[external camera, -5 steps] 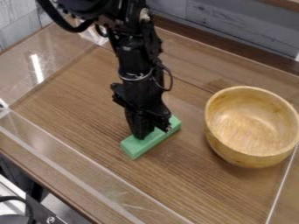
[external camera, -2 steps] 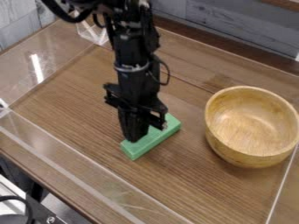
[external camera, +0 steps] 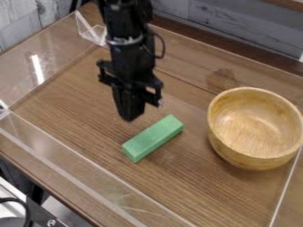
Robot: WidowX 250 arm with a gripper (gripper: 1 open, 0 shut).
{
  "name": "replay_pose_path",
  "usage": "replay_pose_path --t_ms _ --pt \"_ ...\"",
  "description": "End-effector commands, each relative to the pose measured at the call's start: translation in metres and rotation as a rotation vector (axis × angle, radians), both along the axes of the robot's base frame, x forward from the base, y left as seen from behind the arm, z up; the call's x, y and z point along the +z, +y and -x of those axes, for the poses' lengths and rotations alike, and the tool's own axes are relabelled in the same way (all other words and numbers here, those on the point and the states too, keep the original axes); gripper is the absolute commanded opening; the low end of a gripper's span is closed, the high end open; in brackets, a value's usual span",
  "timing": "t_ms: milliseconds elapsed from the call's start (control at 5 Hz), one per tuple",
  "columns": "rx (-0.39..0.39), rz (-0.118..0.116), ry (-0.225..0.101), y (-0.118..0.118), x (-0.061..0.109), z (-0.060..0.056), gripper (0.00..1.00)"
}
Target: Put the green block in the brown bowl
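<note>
So here's my claw (external camera: 131,112), hanging over the table (external camera: 83,115) and pointing straight down. The two fingers are pinched together, basically no gap between them, and there's nothing in there. Empty.

The green block (external camera: 153,138) is lying flat on the wood, just below and a little to the right of my fingertips from where the camera sits. It's apart from me, with clear air between the tips and the top of the block. It sits at an angle, one end pointing toward the near-left, the other toward the far-right.

The brown bowl (external camera: 254,127) is off to the right of the block, near it but not touching. There's a strip of bare tabletop between them. It's upright, and I can see the grain on the inside; nothing's in it. So the block isn't in the bowl.

There's a clear plastic wall (external camera: 71,168) running around the edge of the table, and its near edge crosses the bottom left of the view.
</note>
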State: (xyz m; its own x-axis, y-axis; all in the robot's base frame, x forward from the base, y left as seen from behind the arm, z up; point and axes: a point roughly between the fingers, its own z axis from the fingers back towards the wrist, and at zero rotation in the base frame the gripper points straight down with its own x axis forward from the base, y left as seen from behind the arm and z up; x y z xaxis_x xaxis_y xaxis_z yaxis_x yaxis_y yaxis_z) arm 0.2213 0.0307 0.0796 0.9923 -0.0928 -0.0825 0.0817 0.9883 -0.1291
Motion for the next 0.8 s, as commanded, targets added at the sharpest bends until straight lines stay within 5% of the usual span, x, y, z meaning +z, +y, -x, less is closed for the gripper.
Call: replay_pose_path --t_ms 0,600 --pt "-0.026 -0.013 -0.084 -0.002 0.010 -0.010 1.00" --pt "-0.084 -0.003 -0.121 -0.013 -0.014 -0.010 1.00"
